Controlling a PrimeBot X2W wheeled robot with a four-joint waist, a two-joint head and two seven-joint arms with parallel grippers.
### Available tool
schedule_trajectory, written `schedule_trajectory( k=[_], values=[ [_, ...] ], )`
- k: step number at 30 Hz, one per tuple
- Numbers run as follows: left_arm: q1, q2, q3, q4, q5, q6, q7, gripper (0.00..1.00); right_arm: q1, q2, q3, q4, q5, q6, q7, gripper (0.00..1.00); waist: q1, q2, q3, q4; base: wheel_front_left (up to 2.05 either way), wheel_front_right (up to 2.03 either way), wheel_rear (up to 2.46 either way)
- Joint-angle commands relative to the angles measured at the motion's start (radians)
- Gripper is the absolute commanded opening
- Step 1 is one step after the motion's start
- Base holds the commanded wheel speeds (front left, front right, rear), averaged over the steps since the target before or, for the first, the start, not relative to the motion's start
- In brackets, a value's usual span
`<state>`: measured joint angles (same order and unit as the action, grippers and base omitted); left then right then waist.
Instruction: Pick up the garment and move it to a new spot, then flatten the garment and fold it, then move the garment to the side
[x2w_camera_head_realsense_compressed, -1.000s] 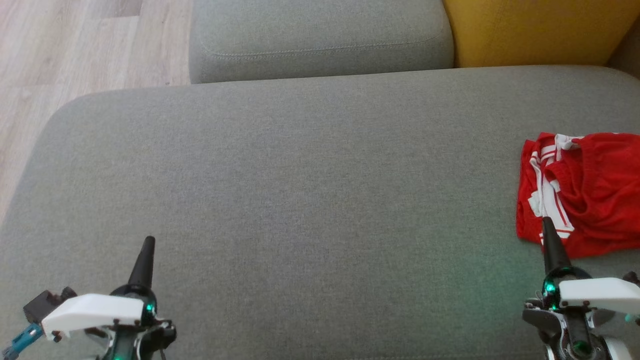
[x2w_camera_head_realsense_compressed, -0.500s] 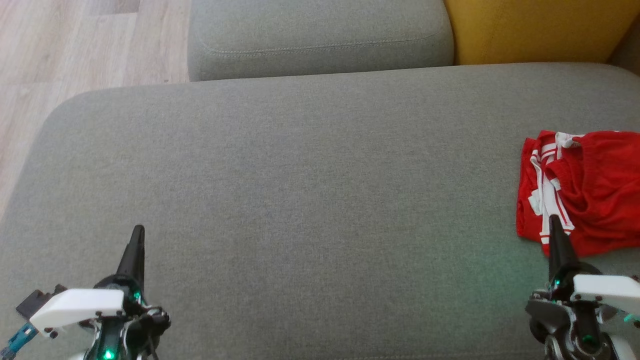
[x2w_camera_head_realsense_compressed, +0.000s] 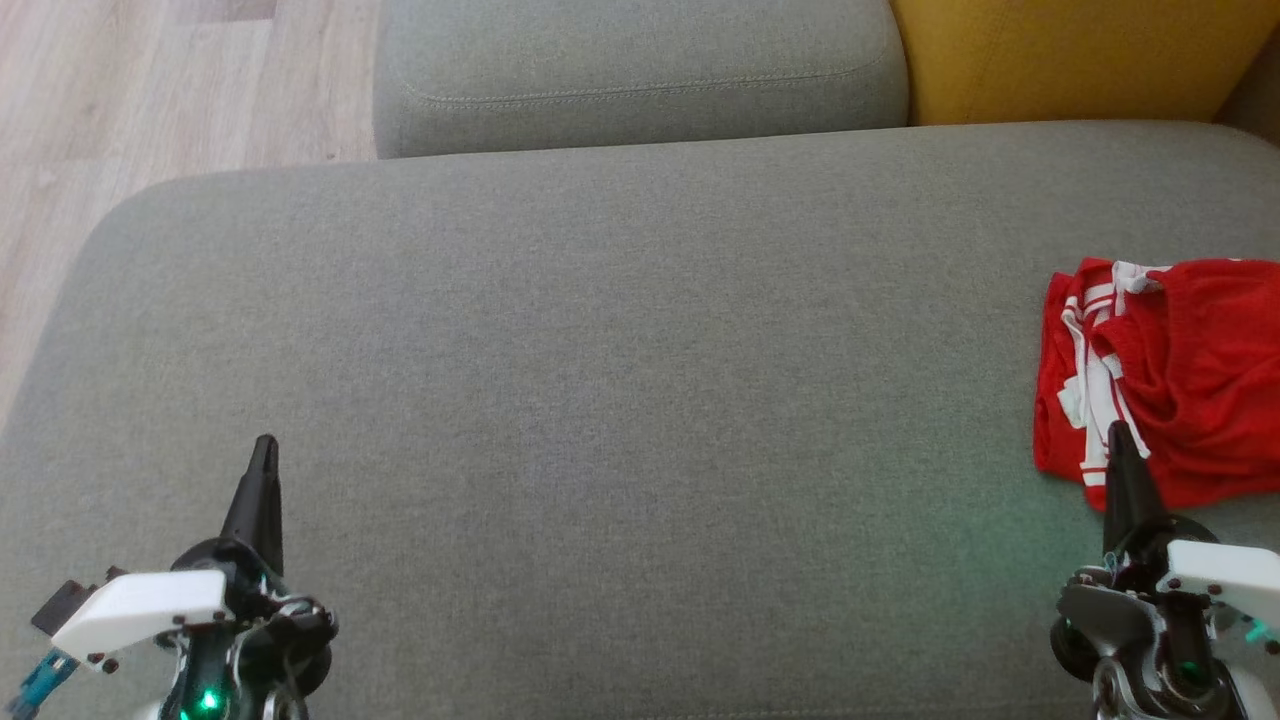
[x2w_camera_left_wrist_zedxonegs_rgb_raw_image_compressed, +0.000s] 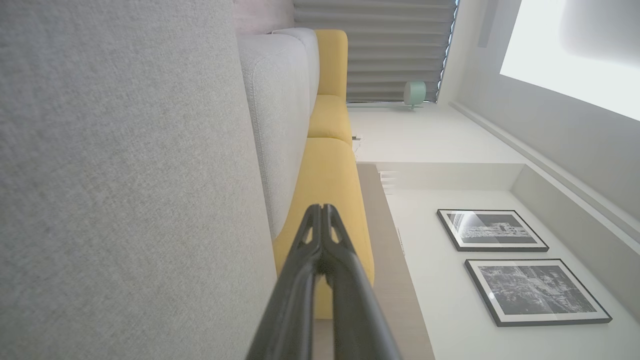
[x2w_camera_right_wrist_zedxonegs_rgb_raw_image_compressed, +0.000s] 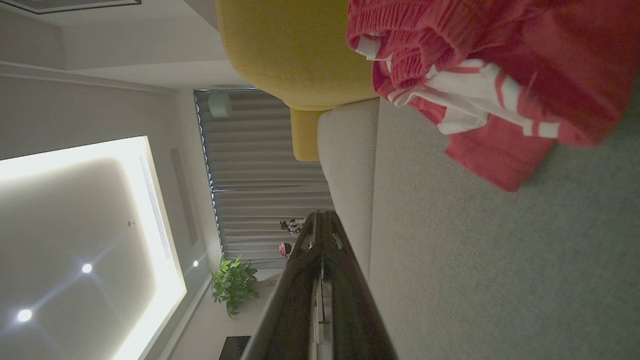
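A red garment (x2w_camera_head_realsense_compressed: 1180, 385) with white stripes lies loosely folded at the far right of the grey sofa seat (x2w_camera_head_realsense_compressed: 600, 380), partly cut off by the picture's edge. My right gripper (x2w_camera_head_realsense_compressed: 1120, 432) hangs at the lower right, shut and empty, its tip over the garment's near edge. The right wrist view shows the garment (x2w_camera_right_wrist_zedxonegs_rgb_raw_image_compressed: 490, 75) ahead of that gripper (x2w_camera_right_wrist_zedxonegs_rgb_raw_image_compressed: 322, 214), with a gap between them. At the lower left my left gripper (x2w_camera_head_realsense_compressed: 264, 442) is shut with nothing in it, above bare cushion; the left wrist view shows its tips (x2w_camera_left_wrist_zedxonegs_rgb_raw_image_compressed: 321, 206) pressed together.
A grey back cushion (x2w_camera_head_realsense_compressed: 640, 75) and a yellow cushion (x2w_camera_head_realsense_compressed: 1080, 55) stand behind the seat. Wooden floor (x2w_camera_head_realsense_compressed: 150, 90) lies past the seat's left edge. The seat's wide middle is bare grey fabric.
The head camera has tilted slightly, shifting the scene up. Both grippers have drifted a little: the left one leftward and up the picture, the right one slightly rightward. The garment lies as before.
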<state>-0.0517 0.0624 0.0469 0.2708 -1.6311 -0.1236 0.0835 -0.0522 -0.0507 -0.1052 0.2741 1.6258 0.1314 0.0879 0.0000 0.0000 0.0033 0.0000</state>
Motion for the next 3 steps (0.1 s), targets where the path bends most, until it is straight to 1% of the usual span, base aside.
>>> schedule_trajectory(
  k=[1,3],
  values=[
    [-0.054,0.009,0.038,-0.027,-0.002,-0.007,0.006,0.00,-0.053,-0.019,0.018,-0.031,0.005,-0.001,0.004,0.00,0.0000,0.0000,0.000,0.000,0.00,0.00,0.00],
    [-0.054,0.009,0.038,-0.027,-0.001,-0.007,0.007,0.00,-0.053,-0.019,0.018,-0.031,0.005,-0.001,0.004,0.00,0.0000,0.0000,0.000,0.000,0.00,0.00,0.00]
  ],
)
